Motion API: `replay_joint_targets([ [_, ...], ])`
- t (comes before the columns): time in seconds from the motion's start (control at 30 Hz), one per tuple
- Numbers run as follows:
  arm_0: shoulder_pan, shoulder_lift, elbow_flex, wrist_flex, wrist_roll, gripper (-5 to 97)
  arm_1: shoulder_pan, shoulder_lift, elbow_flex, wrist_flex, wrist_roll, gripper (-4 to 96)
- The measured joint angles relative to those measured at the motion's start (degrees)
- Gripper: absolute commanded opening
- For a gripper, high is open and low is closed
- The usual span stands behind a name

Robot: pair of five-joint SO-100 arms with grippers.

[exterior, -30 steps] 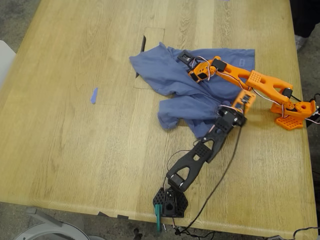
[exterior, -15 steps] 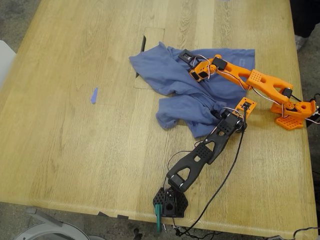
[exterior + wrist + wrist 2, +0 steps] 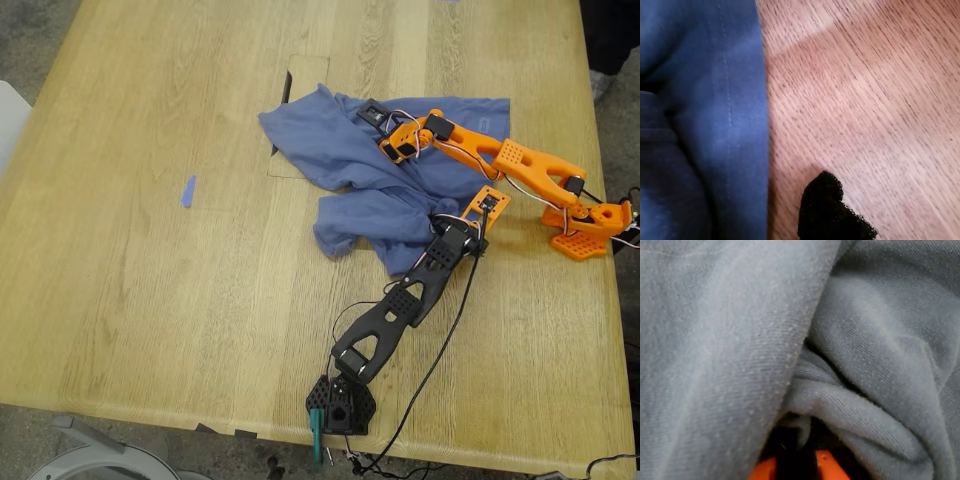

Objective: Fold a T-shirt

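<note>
The T-shirt (image 3: 400,175) edge was drawn slightly back toward my first gripper (image 3: 478,222) | long axis diagonal | my second gripper (image 3: 392,138) clenched on cloth; first's state could not be told.

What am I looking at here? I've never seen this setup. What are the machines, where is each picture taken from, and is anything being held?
These are two small robot arms on a wooden table, there to fold a T-shirt. The wide picture comes from a camera above the table. The two close-ups come from cameras riding on each arm's tool.

The black arm carries my first tool, and its camera shows the shirt's hem beside bare wood. The orange arm carries my second tool, sitting on the crumpled shirt with cloth bunched at its tips. I cannot tell whether either tool is gripping.

A small blue scrap lies apart from the shirt.
</note>
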Motion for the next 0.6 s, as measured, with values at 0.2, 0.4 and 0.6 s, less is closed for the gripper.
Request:
replay_joint_targets([
  [0.2, -0.97, -1.14, 0.00, -1.58, 2.29, 31, -0.44, 0.00, 0.00, -0.26, 0.00, -0.2],
  [0.4, -1.49, -2.81, 0.00, -2.55, 4.66, 31, -1.14, 0.00, 0.00, -0.44, 0.00, -0.2],
  [0.6, -1.58, -5.98, 0.00, -3.87, 5.98, 31, -1.41, 0.00, 0.00, -0.62, 0.00, -0.2],
])
